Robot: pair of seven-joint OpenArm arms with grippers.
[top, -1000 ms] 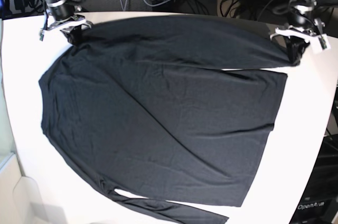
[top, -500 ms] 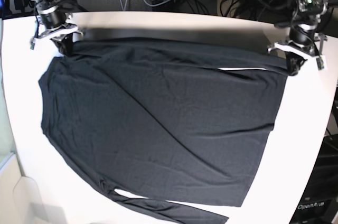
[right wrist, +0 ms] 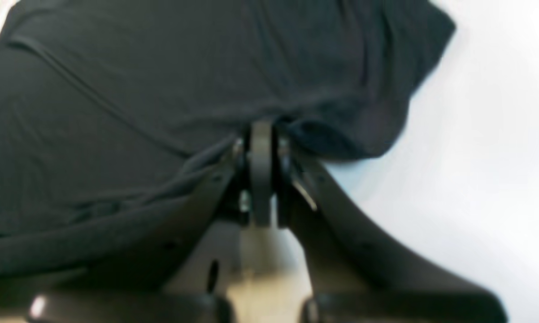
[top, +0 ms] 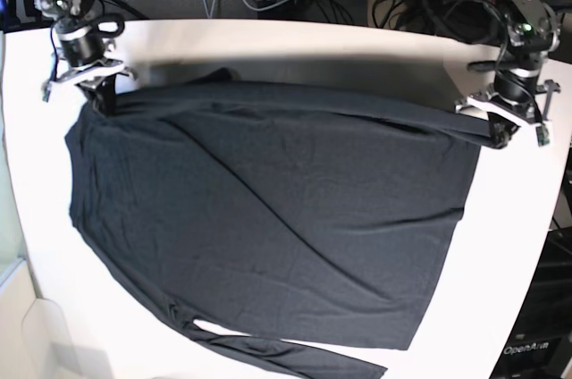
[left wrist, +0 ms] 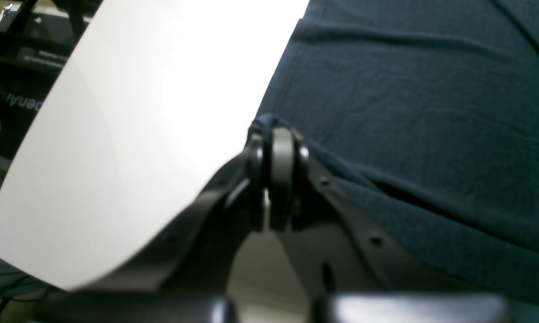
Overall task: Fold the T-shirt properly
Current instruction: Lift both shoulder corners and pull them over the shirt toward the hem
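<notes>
Left gripper (top: 497, 136), right gripper (top: 96, 97): raised at table's (top: 295, 39) far corners, each clamped on shirt (top: 268, 218) edge. Shirt: black, thin, soft, wrinkled, mostly spread flat on white table.

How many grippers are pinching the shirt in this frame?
2. The right gripper pinches the shirt at its far corner on the base view's left; the left gripper pinches the far edge on the opposite side.
</notes>
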